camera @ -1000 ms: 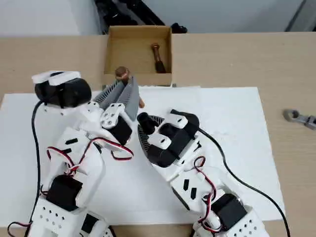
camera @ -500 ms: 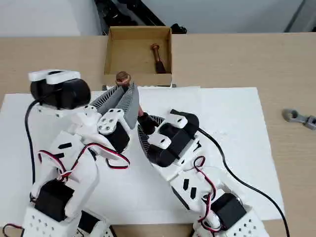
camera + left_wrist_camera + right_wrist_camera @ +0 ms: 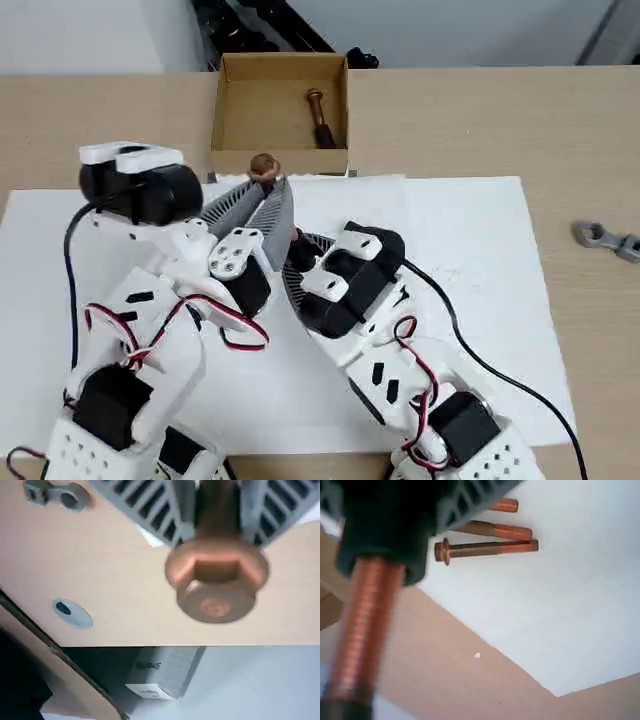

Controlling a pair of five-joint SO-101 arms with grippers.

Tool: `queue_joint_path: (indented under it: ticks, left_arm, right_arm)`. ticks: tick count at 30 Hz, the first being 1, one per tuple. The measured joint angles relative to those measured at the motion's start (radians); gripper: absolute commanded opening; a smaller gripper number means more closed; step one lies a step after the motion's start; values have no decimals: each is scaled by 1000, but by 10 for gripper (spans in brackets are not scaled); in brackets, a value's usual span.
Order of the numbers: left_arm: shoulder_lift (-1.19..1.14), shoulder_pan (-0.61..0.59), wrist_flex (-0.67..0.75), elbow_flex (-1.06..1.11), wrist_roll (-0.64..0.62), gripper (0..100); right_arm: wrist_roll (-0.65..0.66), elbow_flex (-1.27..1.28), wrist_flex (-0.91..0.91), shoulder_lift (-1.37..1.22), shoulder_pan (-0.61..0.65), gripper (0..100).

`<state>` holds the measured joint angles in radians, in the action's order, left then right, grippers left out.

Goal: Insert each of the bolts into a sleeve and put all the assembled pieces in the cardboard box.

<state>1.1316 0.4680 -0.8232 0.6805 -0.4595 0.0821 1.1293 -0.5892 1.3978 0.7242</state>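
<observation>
A copper bolt [image 3: 263, 165] [image 3: 216, 587] sits head-up in my left gripper [image 3: 265, 187] [image 3: 216, 527], whose grey fingers [image 3: 145, 505] are shut on its shank just in front of the cardboard box [image 3: 217, 100]. My right gripper [image 3: 297, 246] [image 3: 395, 510] is close beside it, shut on a black sleeve [image 3: 382, 527]. A threaded copper shank [image 3: 357, 630] sticks out of that sleeve. Inside the box lies one assembled piece [image 3: 320, 118]. Three loose bolts [image 3: 485, 547] lie on the white sheet [image 3: 460, 260] [image 3: 545, 605].
The white sheet covers the middle of the wooden table. A metal wrench [image 3: 605, 238] [image 3: 57, 492] lies on bare wood at the far right. Both arms crowd the sheet's left and centre; its right half has free room.
My left gripper has shifted a little to the right with the bolt, closer to the right gripper. The right arm has barely moved.
</observation>
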Motion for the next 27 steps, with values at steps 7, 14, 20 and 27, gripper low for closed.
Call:
queue_joint_path:
  ticks: [7, 14, 20, 27]
  left_arm:
    - [0, 3, 0, 9, 0, 6]
    - [-3, -21, 0, 58, -8, 6]
    - [-2, -21, -9, 66, -8, 46]
    - [-3, -29, -110, 64, -52, 209]
  right_arm:
    - [0, 2, -8, 0, -2, 1]
    - [0, 2, -8, -2, -2, 1]
    - [0, 2, -8, -2, -2, 1]
    - [2, 2, -8, -2, 3, 1]
